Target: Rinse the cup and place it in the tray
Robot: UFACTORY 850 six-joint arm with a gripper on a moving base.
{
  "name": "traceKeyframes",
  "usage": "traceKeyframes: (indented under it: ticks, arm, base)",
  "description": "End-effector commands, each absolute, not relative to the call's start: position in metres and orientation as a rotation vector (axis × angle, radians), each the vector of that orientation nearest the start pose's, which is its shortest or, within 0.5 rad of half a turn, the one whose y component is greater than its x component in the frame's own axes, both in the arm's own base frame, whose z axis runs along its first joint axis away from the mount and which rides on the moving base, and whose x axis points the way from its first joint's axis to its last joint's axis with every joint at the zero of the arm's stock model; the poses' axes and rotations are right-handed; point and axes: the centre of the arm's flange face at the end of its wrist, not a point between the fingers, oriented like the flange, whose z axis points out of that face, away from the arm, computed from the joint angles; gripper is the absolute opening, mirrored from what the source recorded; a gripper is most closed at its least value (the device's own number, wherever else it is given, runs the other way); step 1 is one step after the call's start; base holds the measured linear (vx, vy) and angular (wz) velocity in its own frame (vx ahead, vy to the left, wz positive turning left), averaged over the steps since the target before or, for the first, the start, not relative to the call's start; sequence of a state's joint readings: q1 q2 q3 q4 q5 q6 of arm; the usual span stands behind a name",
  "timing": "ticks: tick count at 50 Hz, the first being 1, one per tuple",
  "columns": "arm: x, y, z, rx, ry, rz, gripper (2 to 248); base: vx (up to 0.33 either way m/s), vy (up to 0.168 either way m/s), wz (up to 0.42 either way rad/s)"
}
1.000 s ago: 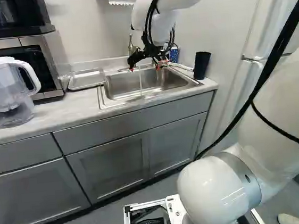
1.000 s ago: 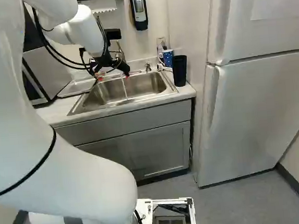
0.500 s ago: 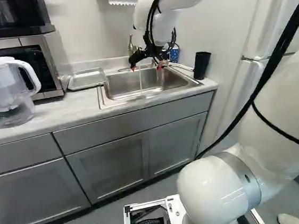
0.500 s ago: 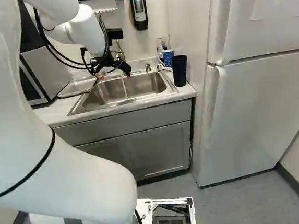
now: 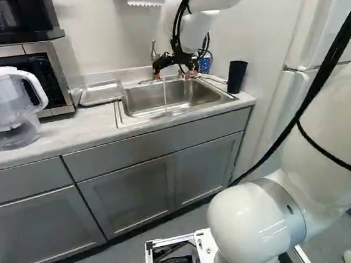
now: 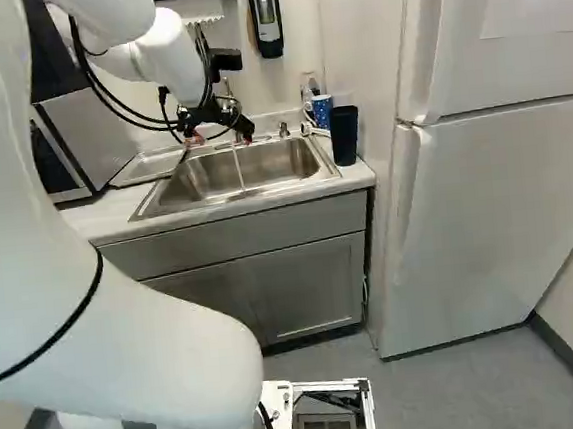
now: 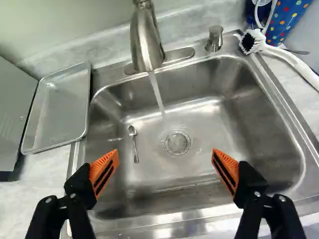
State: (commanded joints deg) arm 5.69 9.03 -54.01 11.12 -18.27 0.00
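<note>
Jaws: released, standing wide apart on my gripper, orange pads facing each other above the sink.
Black cup: on the counter just right of the sink, tall and plain, tapering toward its foot, matte-looking and dark all over.
Dotted cup: blue with bright, many-coloured spots, near the sink's back right corner; I can't tell which of these two cups the job means.
Tray: shallow, rectangular, shiny metal, lying just left of the sink.
Faucet: at the back of the sink, pouring a thin stream of water into it.
Spoon: small, metal, on the sink's floor, left of the drain.
Brush: white handle, black bristles, at the sink's back right corner.
</note>
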Motion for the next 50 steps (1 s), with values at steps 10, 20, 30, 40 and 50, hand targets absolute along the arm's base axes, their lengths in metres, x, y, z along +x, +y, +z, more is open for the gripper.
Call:
traceKeyframes:
  ticks: [10,20,30,40,50]
  arm:
    - [0.446,0.042,0.629,-2.721,0.149,-1.168,247]
    - [0.444,0.034,0.631,-2.683,0.217,-1.211,247]
    - [0.444,0.029,0.633,-2.642,0.277,-1.252,247]
    - [0.444,0.024,0.636,-2.6,0.338,-1.296,247]
    - [0.442,0.015,0.638,-2.557,0.408,-1.343,247]
  base:
    - [0.0,0.0,0.0]
    - [0.0,0.0,0.0]
    - [0.0,0.0,0.0]
    - [0.0,0.0,0.0]
    - [0.0,0.0,0.0]
